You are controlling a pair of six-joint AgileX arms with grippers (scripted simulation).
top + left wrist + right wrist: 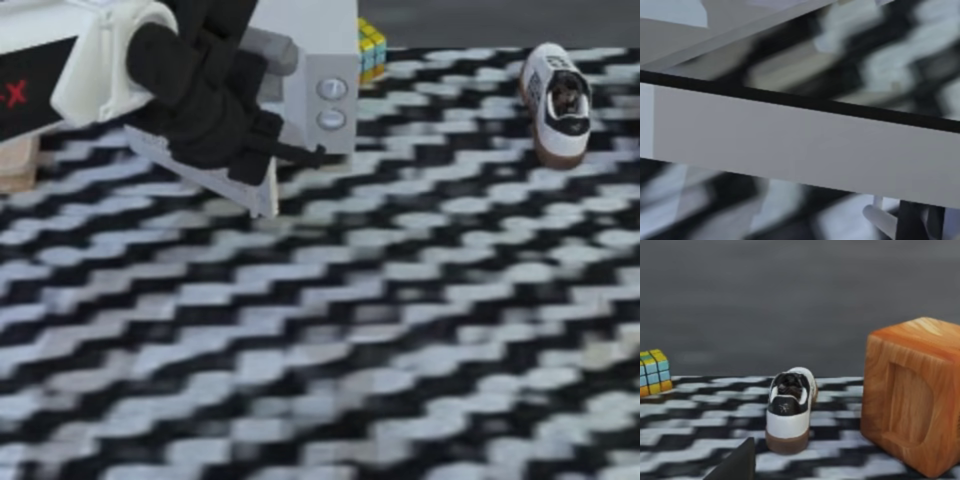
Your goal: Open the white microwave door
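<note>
The white microwave stands at the table's back, left of centre, with two round knobs on its front strip. Its door is swung out at an angle toward the front, its free edge nearest me. My left gripper reaches over the door from the left, right against the microwave's front. In the left wrist view the door fills the frame as a broad white band, and its thin grey handle bar lies beside a dark part of the gripper. My right gripper shows only as a dark corner.
A colourful puzzle cube sits just right of the microwave. A white and black shoe lies at the back right. A wooden block stands close to the shoe. Another wooden piece sits at the left edge.
</note>
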